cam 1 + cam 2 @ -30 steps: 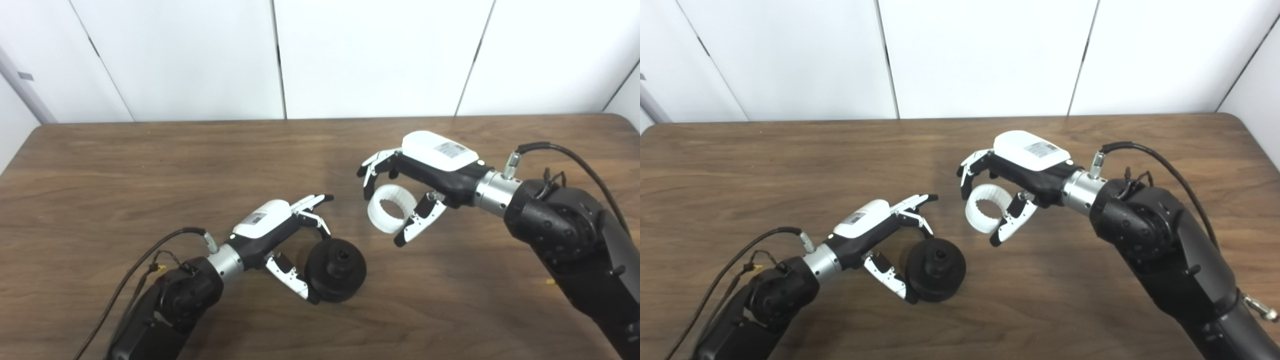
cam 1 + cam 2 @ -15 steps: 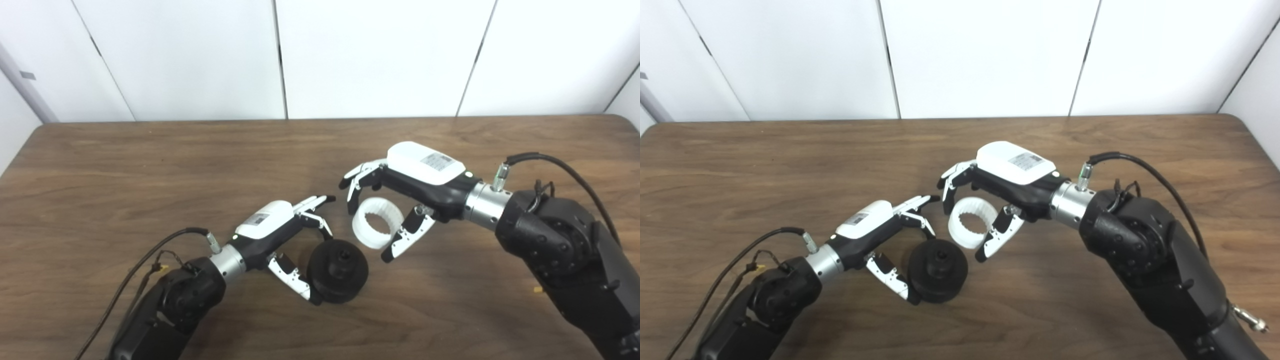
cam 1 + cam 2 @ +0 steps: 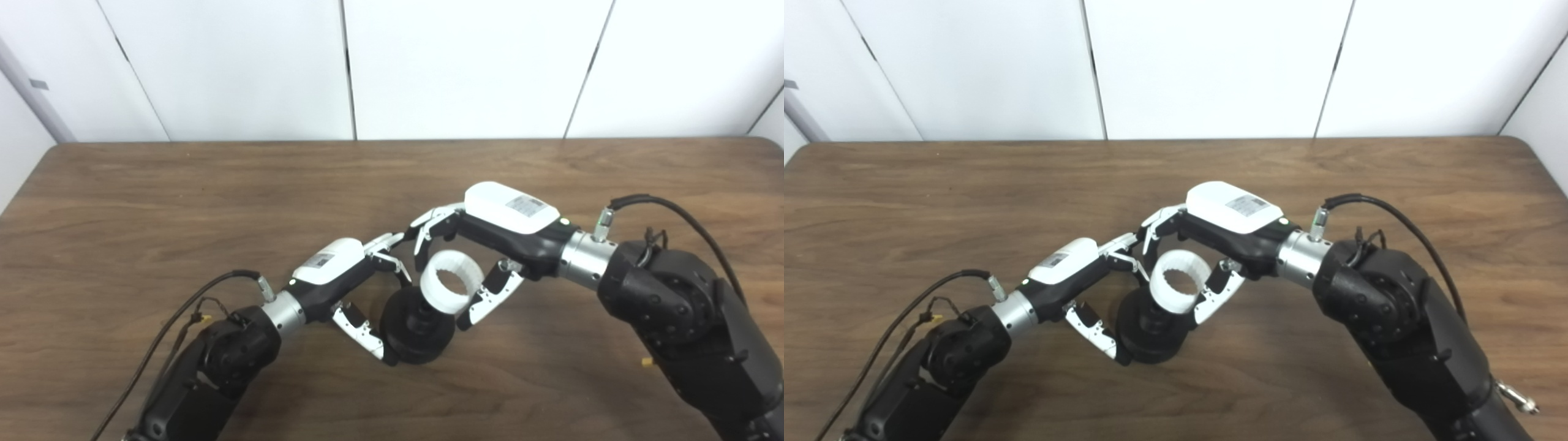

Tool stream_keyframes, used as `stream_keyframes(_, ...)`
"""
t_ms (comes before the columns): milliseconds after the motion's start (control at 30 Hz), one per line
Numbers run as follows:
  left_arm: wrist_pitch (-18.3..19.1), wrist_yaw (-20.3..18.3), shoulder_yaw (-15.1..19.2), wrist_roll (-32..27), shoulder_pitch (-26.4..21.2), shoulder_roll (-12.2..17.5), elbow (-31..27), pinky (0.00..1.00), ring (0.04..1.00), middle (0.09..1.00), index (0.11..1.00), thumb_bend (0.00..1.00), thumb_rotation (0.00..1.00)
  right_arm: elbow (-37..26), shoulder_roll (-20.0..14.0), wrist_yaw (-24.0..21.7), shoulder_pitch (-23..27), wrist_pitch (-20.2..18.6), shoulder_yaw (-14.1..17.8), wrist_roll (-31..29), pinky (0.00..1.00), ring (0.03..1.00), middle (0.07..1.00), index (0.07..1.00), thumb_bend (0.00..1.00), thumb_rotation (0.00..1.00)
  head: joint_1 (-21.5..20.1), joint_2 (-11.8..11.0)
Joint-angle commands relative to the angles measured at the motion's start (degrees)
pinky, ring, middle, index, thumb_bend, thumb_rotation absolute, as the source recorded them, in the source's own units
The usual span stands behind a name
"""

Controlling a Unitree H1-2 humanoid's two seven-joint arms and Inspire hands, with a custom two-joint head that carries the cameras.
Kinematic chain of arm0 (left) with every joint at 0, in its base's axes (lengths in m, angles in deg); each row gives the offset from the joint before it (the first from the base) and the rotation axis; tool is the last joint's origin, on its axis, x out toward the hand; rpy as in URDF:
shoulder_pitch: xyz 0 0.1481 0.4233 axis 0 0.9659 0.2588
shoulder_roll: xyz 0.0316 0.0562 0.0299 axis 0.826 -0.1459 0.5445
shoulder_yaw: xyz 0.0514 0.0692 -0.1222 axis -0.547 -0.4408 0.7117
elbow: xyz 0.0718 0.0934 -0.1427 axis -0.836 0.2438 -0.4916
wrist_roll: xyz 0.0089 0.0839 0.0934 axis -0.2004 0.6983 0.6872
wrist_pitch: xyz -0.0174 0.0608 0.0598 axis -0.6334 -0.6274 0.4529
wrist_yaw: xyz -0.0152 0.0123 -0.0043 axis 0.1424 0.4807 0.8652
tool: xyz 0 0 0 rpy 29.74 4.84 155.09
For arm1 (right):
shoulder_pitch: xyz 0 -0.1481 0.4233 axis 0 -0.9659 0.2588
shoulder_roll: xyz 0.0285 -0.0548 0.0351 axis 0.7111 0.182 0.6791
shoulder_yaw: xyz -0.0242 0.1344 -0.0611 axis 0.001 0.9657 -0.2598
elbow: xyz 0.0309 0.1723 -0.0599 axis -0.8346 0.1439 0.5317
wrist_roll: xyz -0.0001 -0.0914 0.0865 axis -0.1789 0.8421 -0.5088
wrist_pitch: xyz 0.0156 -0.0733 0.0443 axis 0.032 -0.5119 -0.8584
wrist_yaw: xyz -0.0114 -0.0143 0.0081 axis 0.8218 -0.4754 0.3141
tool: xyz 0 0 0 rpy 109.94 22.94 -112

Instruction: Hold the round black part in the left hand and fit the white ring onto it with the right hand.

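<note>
**White ring held over the black part near the table's front edge**

Fingers (image 3: 429, 219) of the right hand (image 3: 490, 245) curl over the top of the white ring (image 3: 449, 290) while its thumb presses the ring's right side, so the hand is clamped on it. The ring is a short, thick-walled plastic band with small teeth around its inner wall, tilted so its opening faces up and toward the camera. It overlaps the upper right of the round black part (image 3: 416, 334); whether the two touch cannot be told.

Closed on that part is the left hand (image 3: 349, 288), fingers over its far upper edge and thumb along its lower left rim. The part is a matte, thick disc with a raised hub at its centre, low over the table (image 3: 184, 202) or resting on it.

Both hands meet just right of centre, nearer the front edge than the back. Dark wood-grain surface lies open toward the left, right and back edges, and white wall panels (image 3: 245, 61) rise behind the back edge.
</note>
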Motion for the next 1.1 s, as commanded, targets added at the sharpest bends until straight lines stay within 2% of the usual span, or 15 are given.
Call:
stream_keyframes(0, 2.53, -2.83, -1.99, 1.41, 1.41, -0.11, 1.82, 0.89, 1.000, 1.000, 0.548, 1.00, 0.23, -2.14, 0.21, 0.62, 0.97, 0.79, 0.55, -0.11, 0.65, 0.763, 0.792, 0.481, 0.52, 0.15, 0.25, 0.21)
stream_keyframes(167, 3.77, -3.60, -2.43, 1.80, 1.40, -0.20, 1.59, 0.94, 1.000, 1.000, 0.553, 1.00, 0.24, -1.71, 0.80, 0.76, 0.58, 0.89, 0.26, -0.29, 0.63, 0.760, 0.792, 0.481, 0.52, 0.14, 0.33, 0.31)
stream_keyframes(633, 5.37, -4.49, -3.94, 3.43, 1.12, -0.13, 1.24, 0.96, 1.000, 1.000, 0.570, 1.00, 0.25, 0.39, 2.15, 0.68, 0.49, 0.99, -0.47, 0.76, 0.64, 0.762, 0.797, 0.482, 0.52, 0.14, 0.80, 0.70)
stream_keyframes(1067, 6.19, -4.87, -3.92, 2.16, 1.04, -0.17, 0.23, 0.98, 1.000, 1.000, 0.557, 1.00, 0.24, 2.99, 2.75, 1.59, -0.28, 2.43, -1.52, 1.52, 0.63, 0.750, 0.785, 0.481, 0.52, 0.14, 1.13, 1.00)
